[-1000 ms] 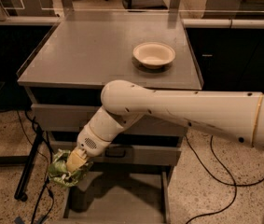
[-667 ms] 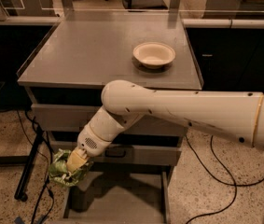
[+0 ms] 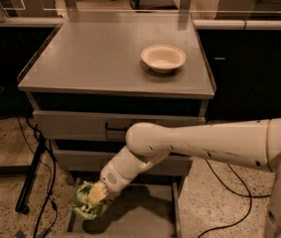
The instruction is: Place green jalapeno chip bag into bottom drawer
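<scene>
At the lower left of the frame, the claw (image 3: 96, 196) pinches the green jalapeno chip bag (image 3: 82, 208), its pale fingers pressed into the crinkled foil from above. The bag hangs low, at the left edge of the bottom drawer (image 3: 141, 218), which stands pulled out with a flat bare floor reaching toward the bottom of the frame. Whether the bag is fully inside the left wall or overlapping it cannot be told from here; it looks to sit right over that rim.

The step in hand appears to be the final placing. To do it well, the claw should carry the bag a little toward the centre of the frame, so that all of it is over the drawer floor rather than over the wall. It should then lower until the foil is near the floor and only then spread. A release at the rim risks the light bag tipping out onto the speckled ground.

The arm (image 3: 204, 143) crosses in front of the two upper drawers (image 3: 75, 124). The cream bowl (image 3: 163, 58) sits well apart on the tabletop (image 3: 95, 53).
</scene>
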You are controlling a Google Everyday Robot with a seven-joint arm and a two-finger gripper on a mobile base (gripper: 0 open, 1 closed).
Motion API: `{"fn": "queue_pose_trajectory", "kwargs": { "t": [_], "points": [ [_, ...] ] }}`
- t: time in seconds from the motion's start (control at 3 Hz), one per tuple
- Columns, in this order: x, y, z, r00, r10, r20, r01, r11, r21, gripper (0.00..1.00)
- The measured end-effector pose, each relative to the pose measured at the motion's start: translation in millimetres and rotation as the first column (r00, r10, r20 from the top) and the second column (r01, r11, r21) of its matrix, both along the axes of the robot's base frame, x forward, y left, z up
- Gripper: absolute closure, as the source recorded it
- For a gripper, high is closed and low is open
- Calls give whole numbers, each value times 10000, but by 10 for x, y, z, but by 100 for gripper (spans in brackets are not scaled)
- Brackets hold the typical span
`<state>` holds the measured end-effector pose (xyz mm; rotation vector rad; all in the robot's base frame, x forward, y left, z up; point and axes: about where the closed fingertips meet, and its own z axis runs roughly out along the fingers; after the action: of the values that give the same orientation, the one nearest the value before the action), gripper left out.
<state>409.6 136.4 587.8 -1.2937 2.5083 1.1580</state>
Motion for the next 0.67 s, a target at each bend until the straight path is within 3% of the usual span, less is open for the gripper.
{"fn": "queue_pose_trajectory", "kwargs": {
  "t": [0.33, 0.67],
  "points": [
    [-89, -235, -497, 9876, -1279, -907, 1222, 9903, -661, 100],
    [-101, -220, -552, 9864, -1299, -1007, 1244, 9905, -587, 100]
  ]
}}
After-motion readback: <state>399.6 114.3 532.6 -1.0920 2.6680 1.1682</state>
